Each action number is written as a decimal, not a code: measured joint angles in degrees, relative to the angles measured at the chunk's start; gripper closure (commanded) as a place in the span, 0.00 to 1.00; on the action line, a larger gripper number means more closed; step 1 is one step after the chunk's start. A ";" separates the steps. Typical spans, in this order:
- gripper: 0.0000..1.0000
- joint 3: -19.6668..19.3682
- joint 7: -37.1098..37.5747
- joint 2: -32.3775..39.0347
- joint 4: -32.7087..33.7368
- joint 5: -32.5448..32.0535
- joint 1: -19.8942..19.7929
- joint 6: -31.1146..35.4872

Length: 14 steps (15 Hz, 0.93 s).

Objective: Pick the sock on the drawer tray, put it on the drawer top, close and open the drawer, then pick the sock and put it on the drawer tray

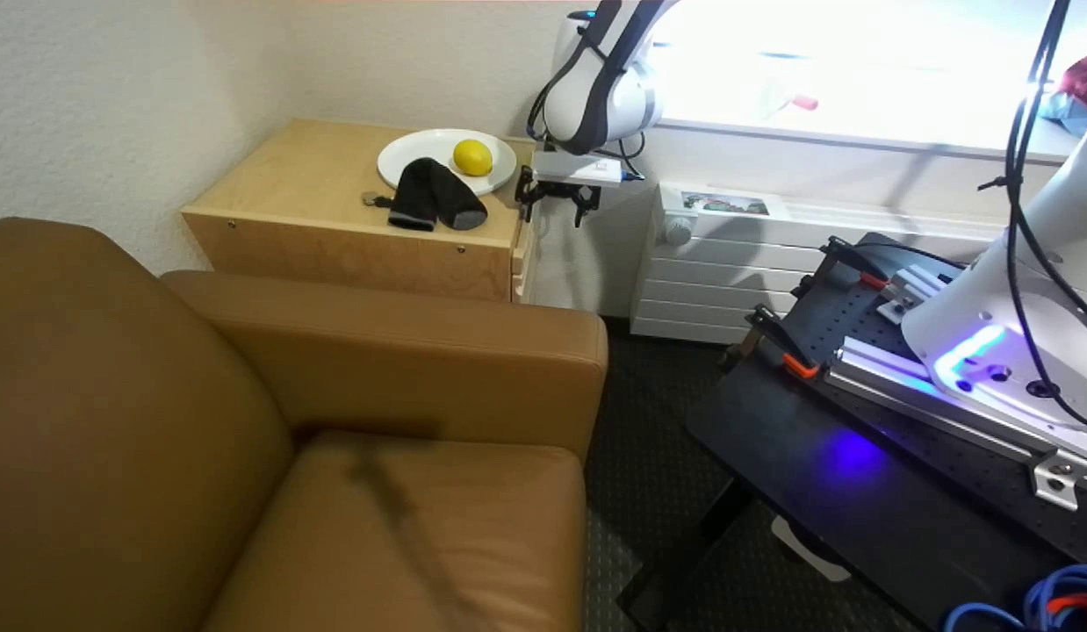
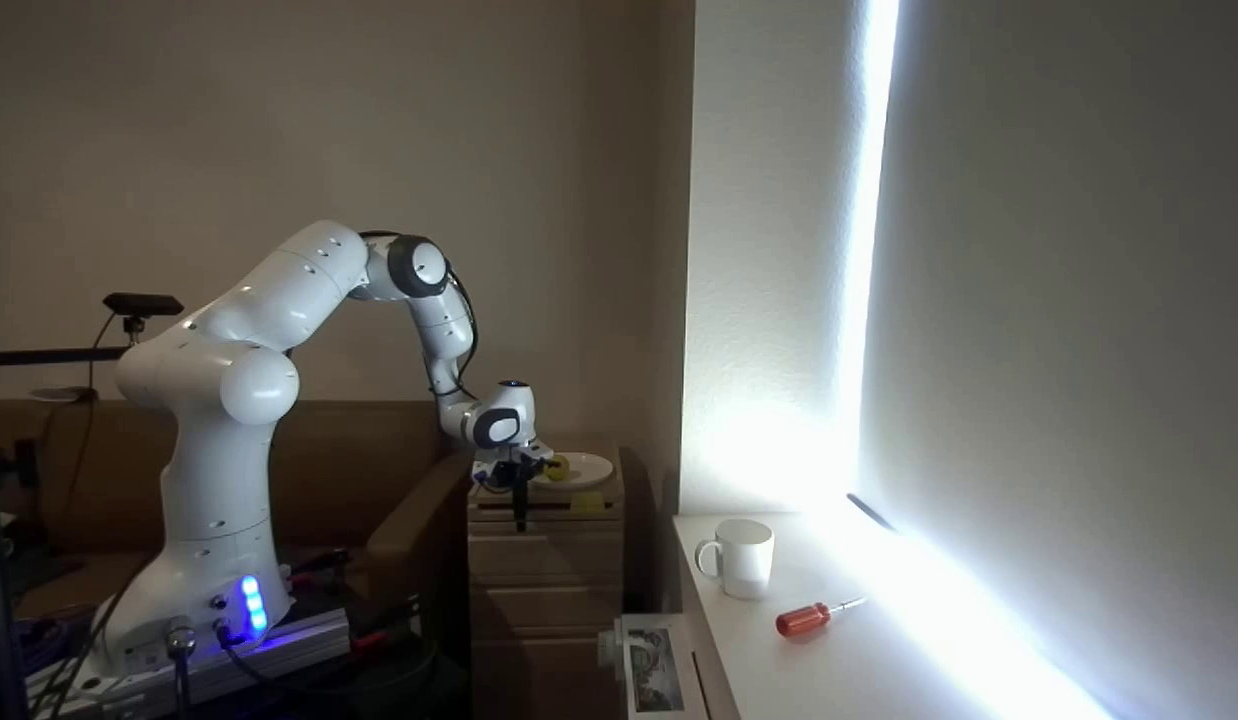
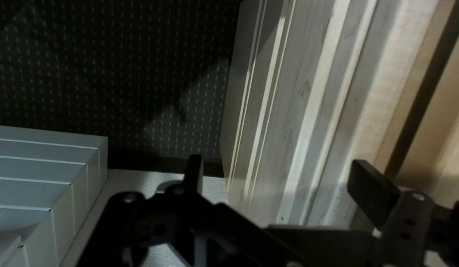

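The black sock (image 1: 429, 195) lies folded on the drawer top (image 1: 311, 175), overlapping the near rim of a white plate. Beyond the cabinet's front edge hangs my gripper (image 1: 554, 216), its fingers wide apart with nothing between them. In the wrist view the gripper (image 3: 276, 163) spans the upper drawer fronts, one finger out over the gap before the cabinet and one by its upper edge. Whether either finger touches wood, I cannot tell. The drawer (image 2: 554, 520) looks shut or nearly so; a dark slit shows above its front. The drawer tray is hidden.
On the plate (image 1: 434, 140) sits a yellow fruit (image 1: 472, 158). A small metallic tag (image 1: 372, 200) lies beside the sock. The couch armrest (image 1: 403, 325) adjoins the cabinet, and a white radiator (image 1: 728, 272) stands across from its front. A mug (image 2: 744, 558) and screwdriver (image 2: 807, 618) rest on the sill.
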 measured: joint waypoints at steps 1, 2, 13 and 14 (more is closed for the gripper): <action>0.00 0.75 -0.50 -0.46 -0.64 0.33 -0.41 0.83; 0.00 1.87 -1.15 -1.04 -1.42 0.89 -0.99 2.21; 0.00 4.58 -3.17 -2.44 -3.64 4.17 -2.99 3.39; 0.00 3.22 -2.48 -1.18 -2.67 4.09 -1.73 2.72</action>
